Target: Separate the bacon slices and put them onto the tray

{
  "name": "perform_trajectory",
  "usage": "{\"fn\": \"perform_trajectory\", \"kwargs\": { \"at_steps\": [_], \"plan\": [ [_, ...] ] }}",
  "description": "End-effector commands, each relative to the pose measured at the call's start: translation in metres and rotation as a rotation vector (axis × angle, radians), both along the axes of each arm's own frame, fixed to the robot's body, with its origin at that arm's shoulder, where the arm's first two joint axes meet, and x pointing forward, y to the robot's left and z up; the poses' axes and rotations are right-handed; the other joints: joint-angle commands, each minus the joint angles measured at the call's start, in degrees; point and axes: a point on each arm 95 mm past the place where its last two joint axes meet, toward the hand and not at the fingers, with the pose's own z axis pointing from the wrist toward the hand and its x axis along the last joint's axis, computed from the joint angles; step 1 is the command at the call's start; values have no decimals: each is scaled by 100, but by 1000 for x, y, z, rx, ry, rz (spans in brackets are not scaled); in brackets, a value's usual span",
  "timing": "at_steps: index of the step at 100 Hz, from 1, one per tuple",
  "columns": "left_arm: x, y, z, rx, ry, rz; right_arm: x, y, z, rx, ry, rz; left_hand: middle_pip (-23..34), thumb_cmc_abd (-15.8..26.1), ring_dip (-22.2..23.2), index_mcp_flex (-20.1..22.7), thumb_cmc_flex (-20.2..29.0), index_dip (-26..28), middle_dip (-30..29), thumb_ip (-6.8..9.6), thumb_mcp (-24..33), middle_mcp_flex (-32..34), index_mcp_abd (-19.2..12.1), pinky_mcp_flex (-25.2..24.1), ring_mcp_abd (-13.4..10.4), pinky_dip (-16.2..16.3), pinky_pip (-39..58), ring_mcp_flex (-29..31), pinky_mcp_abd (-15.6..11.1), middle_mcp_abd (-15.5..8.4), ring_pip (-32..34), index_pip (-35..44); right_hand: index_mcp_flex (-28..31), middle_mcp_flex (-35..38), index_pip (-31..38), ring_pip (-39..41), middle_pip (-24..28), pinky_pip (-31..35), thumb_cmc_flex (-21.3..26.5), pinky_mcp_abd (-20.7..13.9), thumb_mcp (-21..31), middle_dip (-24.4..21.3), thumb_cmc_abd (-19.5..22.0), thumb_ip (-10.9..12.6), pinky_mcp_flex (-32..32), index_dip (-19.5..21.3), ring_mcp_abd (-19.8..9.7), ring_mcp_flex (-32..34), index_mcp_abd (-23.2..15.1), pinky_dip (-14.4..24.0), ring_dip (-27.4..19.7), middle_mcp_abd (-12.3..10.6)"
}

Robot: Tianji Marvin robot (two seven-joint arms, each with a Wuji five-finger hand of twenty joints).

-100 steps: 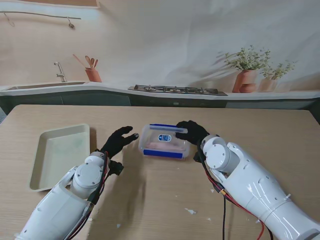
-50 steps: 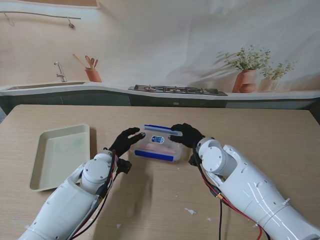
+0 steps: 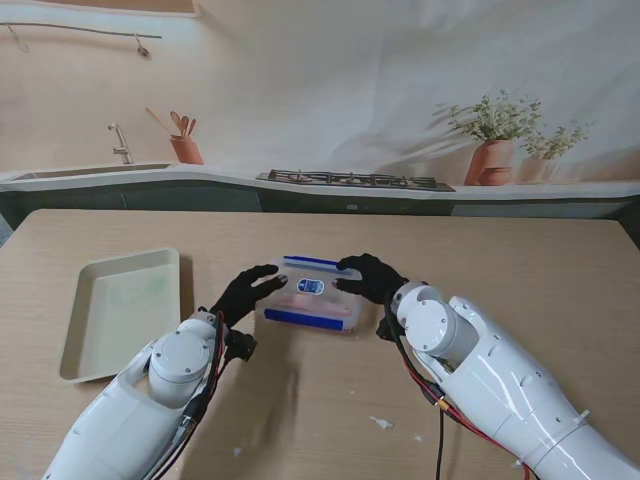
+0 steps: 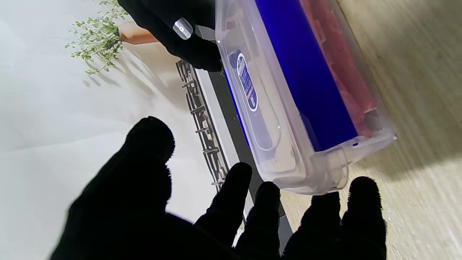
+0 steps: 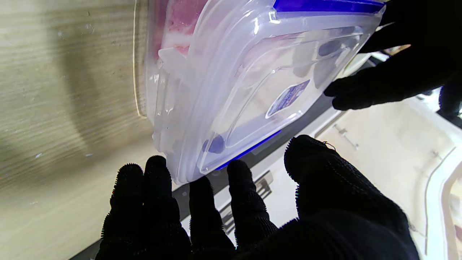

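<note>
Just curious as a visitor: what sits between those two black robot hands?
A clear plastic box with a blue-edged lid, pink bacon inside, sits between the left robot hand and the right robot hand. The stand view shows it best.

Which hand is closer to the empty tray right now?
Left. The left hand is at the container's left end, on the side facing the tray; the right hand is at the container's far right end.
</note>
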Motion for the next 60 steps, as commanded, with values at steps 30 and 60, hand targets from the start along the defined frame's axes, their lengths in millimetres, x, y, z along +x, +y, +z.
{"fn": "perform_trajectory", "kwargs": {
  "at_steps": [30,60],
  "plan": [
    [-30,0,-2,-39,53,-74,-39,24,-23,29,101,111,444,205,57,119,-12,-11,191,173,-185,314,-26,82,-114,-51,32,156,72,93,170,-11,-83,837,79,256,1071,282,130,-415,46,431,206,104,-112,-69,-386,239,38,-144,116,78],
    [-50,2,3,-70,49,-116,-55,22,-19,51,102,139,429,244,49,143,22,-20,184,178,-274,337,-14,88,-105,-41,44,172,95,108,151,-29,-105,798,79,224,1055,264,114,-406,15,424,222,103,-132,-75,-387,212,37,-197,101,80]
  ]
}}
